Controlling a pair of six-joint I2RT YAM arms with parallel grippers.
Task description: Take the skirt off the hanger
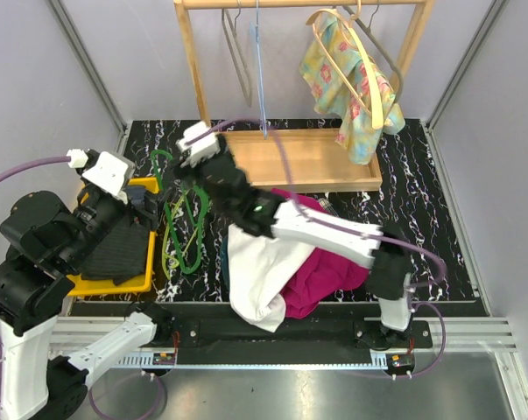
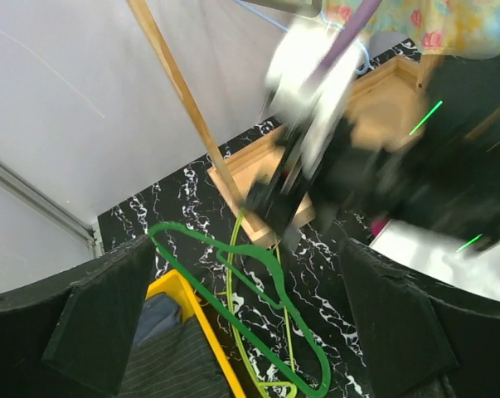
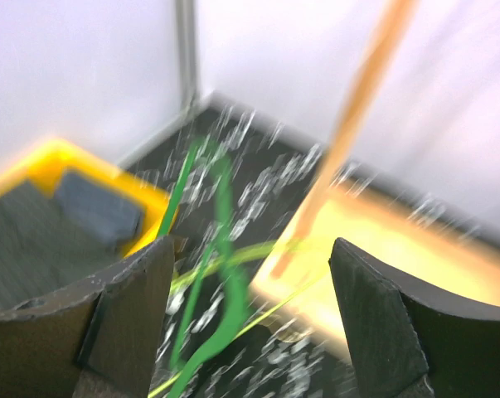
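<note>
Right arm (image 2: 357, 157) motion-blurred, rack (image 1: 192, 61) top cropped

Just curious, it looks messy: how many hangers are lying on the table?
2: a dark green hanger and a lime hanger, overlapping beside the yellow bin. The clothes pile may hide more.

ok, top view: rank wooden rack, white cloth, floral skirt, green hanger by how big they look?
1. wooden rack: clearly largest.
2. white cloth and floral skirt: about alike. The skirt hangs higher, likely nearer the camera, so I won't rank them.
3. green hanger: a thin outline, smallest.
</note>
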